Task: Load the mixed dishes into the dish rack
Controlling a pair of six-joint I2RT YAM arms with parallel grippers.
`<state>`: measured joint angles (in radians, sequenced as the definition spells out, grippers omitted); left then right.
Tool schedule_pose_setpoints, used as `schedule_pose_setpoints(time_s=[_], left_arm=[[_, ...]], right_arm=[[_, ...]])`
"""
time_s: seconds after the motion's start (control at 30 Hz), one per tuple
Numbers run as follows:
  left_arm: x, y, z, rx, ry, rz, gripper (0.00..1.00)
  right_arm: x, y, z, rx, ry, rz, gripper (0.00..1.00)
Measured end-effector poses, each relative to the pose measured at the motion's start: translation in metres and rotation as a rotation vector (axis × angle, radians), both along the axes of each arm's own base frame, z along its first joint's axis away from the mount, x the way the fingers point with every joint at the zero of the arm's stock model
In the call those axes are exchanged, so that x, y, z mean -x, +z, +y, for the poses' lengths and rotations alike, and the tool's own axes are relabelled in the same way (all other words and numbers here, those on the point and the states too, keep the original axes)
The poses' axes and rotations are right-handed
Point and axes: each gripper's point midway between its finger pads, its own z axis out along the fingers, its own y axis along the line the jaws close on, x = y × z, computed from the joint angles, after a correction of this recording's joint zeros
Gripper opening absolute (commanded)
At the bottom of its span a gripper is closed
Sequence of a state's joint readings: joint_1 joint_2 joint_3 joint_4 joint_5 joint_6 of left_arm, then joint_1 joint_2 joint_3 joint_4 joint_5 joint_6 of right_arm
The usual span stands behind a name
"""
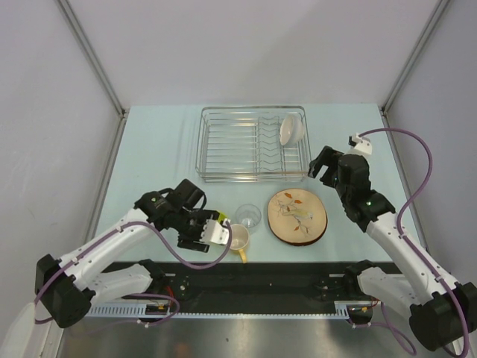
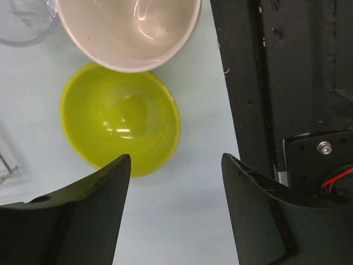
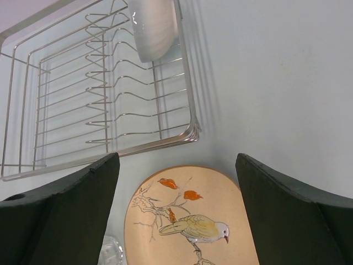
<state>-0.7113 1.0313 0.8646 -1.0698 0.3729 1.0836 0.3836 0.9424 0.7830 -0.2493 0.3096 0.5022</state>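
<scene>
Left fingers [image 2: 83,221], apart, hover above lime-green bowl [image 2: 118,118]; right fingers [image 3: 60,210], apart, by dish rack's front right corner.

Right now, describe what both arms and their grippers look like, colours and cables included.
The left arm and right arm have white links and black joints, each with a loose purple cable looping alongside. A small white block sits at each wrist. The left gripper and right gripper have broad matte black fingers tapering to blunt tips.
</scene>
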Motion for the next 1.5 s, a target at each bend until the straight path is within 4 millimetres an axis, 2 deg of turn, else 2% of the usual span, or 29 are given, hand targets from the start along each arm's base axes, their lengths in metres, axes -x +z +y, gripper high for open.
schedule_pose_setpoints(time_s=[0.13,0.37,0.8,1.0,1.13,1.2,1.33,1.5], left_arm=[[0.001,-0.013,-0.005,-0.006,-0.003,0.011,0.65],[-0.008,-0.038,-0.007,-0.056,0.041,0.028,0.65],[-0.022,-0.064,-0.015,-0.048,0.107,0.01,0.62],[-0.026,-0.076,-0.017,-0.071,0.127,0.019,0.48],[-0.023,-0.087,-0.013,-0.1,0.152,0.042,0.3],[-0.021,-0.091,-0.012,-0.111,0.161,0.054,0.25],[-0.028,-0.087,-0.018,-0.082,0.164,0.021,0.0],[-0.033,-0.084,-0.015,-0.093,0.195,-0.005,0.0]], right_arm=[[0.0,-0.002,-0.006,0.004,-0.017,0.011,0.92],[-0.002,-0.005,-0.009,0.006,-0.029,0.019,0.92],[-0.004,-0.008,-0.019,0.005,-0.056,0.029,0.92],[-0.006,-0.003,-0.028,-0.015,-0.065,0.018,0.92],[-0.006,-0.002,-0.033,-0.024,-0.078,0.017,0.92],[-0.006,-0.002,-0.033,-0.026,-0.077,0.018,0.92],[-0.006,-0.002,-0.032,-0.028,-0.072,0.018,0.92],[-0.006,-0.002,-0.031,-0.031,-0.065,0.019,0.92]])
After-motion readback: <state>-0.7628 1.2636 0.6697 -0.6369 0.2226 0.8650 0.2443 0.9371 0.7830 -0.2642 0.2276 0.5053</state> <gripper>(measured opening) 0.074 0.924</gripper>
